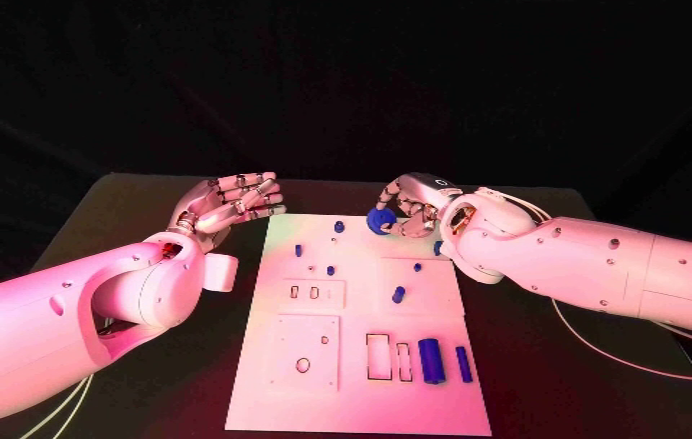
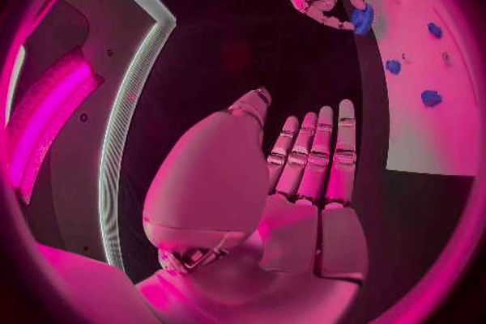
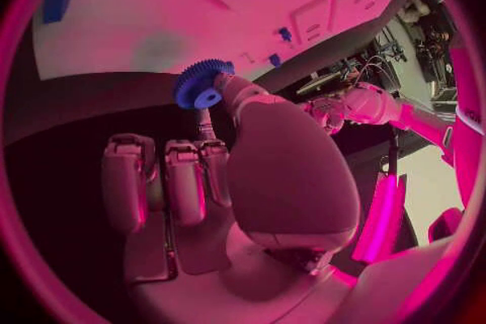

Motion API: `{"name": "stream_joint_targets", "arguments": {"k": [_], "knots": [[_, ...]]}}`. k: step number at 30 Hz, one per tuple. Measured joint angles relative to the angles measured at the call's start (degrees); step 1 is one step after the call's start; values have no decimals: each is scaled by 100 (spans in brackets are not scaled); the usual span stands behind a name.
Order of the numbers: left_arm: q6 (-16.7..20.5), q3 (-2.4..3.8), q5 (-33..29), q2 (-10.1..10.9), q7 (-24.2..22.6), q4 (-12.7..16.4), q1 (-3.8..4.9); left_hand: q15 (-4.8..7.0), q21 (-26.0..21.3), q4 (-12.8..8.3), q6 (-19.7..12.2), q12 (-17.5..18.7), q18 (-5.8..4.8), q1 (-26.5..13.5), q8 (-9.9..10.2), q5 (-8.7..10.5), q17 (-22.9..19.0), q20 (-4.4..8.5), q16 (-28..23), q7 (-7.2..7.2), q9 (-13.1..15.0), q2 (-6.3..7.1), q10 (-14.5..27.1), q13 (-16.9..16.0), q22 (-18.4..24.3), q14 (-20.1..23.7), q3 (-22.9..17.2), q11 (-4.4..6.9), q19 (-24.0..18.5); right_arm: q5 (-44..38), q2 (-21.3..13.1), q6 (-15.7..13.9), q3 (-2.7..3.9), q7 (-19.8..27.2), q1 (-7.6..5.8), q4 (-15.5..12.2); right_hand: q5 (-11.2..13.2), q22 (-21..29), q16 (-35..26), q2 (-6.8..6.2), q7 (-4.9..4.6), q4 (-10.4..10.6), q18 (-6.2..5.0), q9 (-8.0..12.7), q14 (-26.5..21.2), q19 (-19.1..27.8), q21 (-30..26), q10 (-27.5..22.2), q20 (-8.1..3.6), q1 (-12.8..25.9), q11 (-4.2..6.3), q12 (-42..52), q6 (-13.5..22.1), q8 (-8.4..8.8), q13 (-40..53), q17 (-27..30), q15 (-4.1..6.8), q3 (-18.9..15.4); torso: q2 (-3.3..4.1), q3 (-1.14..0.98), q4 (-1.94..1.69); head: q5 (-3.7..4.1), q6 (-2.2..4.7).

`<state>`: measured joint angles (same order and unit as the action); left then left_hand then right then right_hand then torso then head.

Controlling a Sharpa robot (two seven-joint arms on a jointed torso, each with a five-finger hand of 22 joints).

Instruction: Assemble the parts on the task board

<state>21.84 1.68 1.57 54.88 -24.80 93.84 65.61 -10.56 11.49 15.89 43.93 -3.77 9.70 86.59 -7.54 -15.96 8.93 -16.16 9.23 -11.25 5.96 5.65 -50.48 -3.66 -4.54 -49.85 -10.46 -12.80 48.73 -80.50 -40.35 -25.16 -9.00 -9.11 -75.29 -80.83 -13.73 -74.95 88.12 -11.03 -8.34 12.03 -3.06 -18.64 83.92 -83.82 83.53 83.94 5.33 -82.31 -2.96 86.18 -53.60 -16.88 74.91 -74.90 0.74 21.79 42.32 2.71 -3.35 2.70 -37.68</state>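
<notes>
Head view shows the right robot hand (image 1: 411, 209) pinching a blue gear (image 1: 381, 221), which should descend level onto the board (image 1: 361, 399); left robot hand (image 1: 231, 202) waits open.

Matt black table (image 1: 130, 199), smooth board (image 1: 361, 379), toothed plastic gear (image 3: 199, 86)

Parts (image 1: 430, 347) on task board (image 1: 289, 379)

a matte black table (image 1: 144, 209) carries a flat white rectangular task board (image 1: 361, 399) lying at its middle, the board's long sides running away from the robot.
</notes>
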Motion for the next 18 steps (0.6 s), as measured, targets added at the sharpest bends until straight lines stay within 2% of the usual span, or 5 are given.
{"name": "stream_joint_targets", "arguments": {"k": [3, 8, 9, 18], "knots": [[-1, 0, 0, -16, 1, -1, 0, 0, 0, 0, 0, 0, 0, 0, 0, 0, 0, 0, 0, 0, 0, 0, 0, 0, 0, 0, 0, 0, 0, -181, 136, -78, 0, -53, -14, -110, 2, 0, 0, -5, -1, 0, 0, 0, 0, 0, 23, 0, 0, 9, 0, 0, -2, 0, 0, -3, 0, 0, 1, 2, 1, -2, 3], [-3, 0, 11, -32, 3, 5, 0, 0, 0, 24, -13, 0, 0, 0, 0, 0, 7, 0, 0, -13, -5, 0, 0, 0, 6, 0, -24, 0, 0, -410, 375, -160, -2, -129, -7, -143, 13, 1, 0, 2, -3, -12, 0, -1, 12, 0, 23, 0, 0, 16, 0, 0, -3, 0, 0, -5, 12, 56, 1, 9, 3, -26, 3], [-3, 0, 18, -37, 3, 6, 0, 0, 0, 6, -13, 0, 0, 16, 0, 0, 7, 0, 0, -14, -5, 16, 7, 0, 5, 0, -42, 7, 0, -445, 412, -172, -2, -144, 2, -142, 14, 1, 0, -28, -3, -27, 0, -1, 21, 0, 23, 0, 0, 47, 0, 0, -3, 0, 0, -5, 20, 102, 1, 9, 3, -30, 1], [-7, 0, 127, -60, 4, 14, -1, 0, 0, -8, -12, 0, 0, 25, 0, 0, 14, 0, 0, -12, -5, 25, 21, 0, 5, 0, -56, 21, 0, -659, 820, -204, -25, -262, 134, 90, 32, 1, 0, -41, -3, -56, 0, -3, 21, 0, 23, 0, 0, 60, -1, -1, -4, 0, -1, -4, 20, 134, -1, 16, -9, -65, -17]]}}
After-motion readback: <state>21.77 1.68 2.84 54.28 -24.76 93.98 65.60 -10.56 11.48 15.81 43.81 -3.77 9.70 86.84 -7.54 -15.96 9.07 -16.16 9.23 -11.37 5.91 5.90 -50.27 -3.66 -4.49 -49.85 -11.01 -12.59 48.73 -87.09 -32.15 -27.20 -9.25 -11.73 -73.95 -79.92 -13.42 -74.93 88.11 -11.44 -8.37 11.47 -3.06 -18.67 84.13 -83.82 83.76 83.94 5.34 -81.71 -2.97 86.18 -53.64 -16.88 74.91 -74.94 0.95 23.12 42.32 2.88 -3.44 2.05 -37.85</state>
